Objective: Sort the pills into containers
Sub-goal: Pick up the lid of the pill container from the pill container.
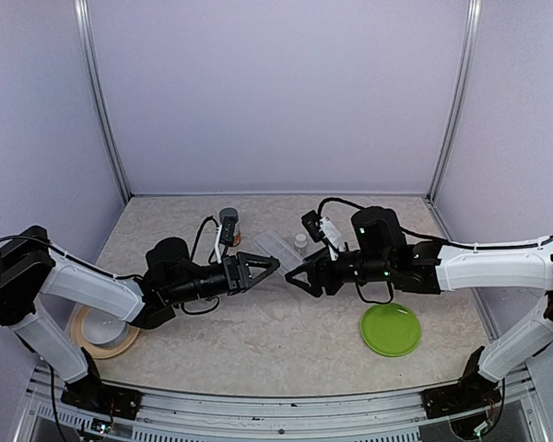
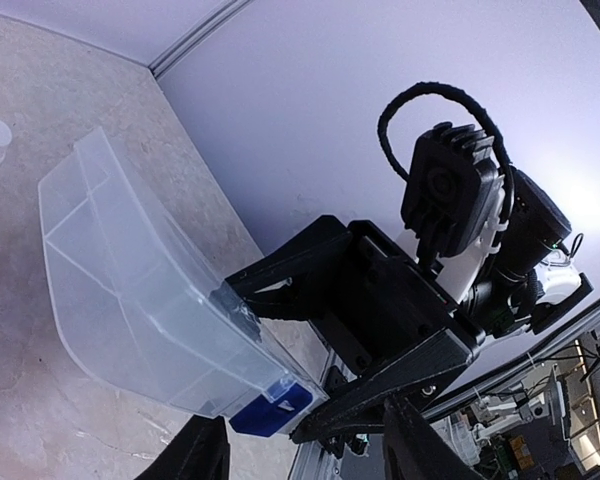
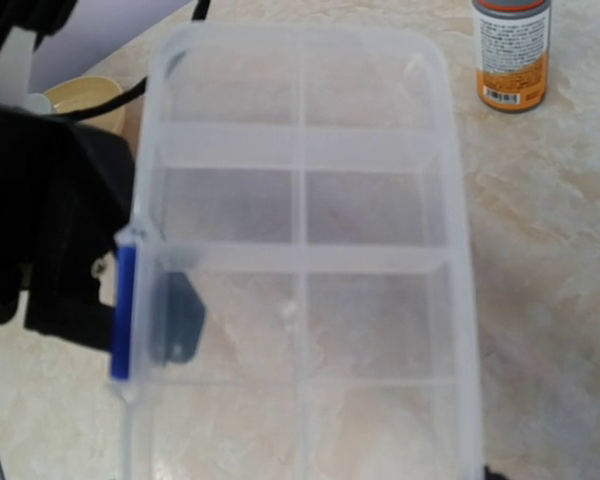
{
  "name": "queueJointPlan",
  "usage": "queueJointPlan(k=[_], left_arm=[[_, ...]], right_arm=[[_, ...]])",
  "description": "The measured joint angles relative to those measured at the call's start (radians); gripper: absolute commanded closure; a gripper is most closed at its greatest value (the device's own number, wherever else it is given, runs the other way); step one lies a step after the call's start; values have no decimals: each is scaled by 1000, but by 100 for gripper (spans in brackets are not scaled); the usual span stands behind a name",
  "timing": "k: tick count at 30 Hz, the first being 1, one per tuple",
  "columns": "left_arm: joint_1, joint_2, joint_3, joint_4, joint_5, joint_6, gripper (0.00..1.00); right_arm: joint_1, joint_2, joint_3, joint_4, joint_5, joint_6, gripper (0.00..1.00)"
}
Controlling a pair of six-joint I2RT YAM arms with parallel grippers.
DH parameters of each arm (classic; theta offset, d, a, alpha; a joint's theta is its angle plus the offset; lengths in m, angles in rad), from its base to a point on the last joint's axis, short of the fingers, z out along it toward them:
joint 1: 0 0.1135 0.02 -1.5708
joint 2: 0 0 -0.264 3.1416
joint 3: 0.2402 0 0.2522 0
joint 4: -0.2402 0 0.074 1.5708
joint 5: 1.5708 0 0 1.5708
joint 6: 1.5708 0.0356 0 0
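- The right pincer (image 1: 295,274) grips one end of the clear box (image 3: 300,250) at centre frame.
- The left pincer (image 1: 271,266) is partly open, straddling the blue latch (image 3: 123,310).
- The bottle (image 1: 229,222) stands upper centre-left of the top view.
- The vial (image 1: 300,241) stands just right of the box.

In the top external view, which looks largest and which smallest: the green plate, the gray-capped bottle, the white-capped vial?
1. green plate
2. gray-capped bottle
3. white-capped vial
Bottle and vial stand farther from the camera, yet the order looks clear.

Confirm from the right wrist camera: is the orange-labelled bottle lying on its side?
No, the bottle stands upright, base down on the table.
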Motion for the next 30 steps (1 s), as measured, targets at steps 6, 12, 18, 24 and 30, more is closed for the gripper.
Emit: queueJointPlan(k=[6,12,18,24,30], left_arm=[[0,8,2,7,5,-6,57],[0,13,3,10,3,-10,57],[0,13,3,10,-3,-25,53],[0,13,3,8,-11,-34,43],[-2,21,3,7,-22,-43,51]], right_arm=[[0,0,0,7,11,-2,50],[3,0,0,15,39,-22,50],[21,0,-3,18,103,-60,50],[38,0,-12,21,142,-90,50],[56,1,-14,21,187,-113,50]])
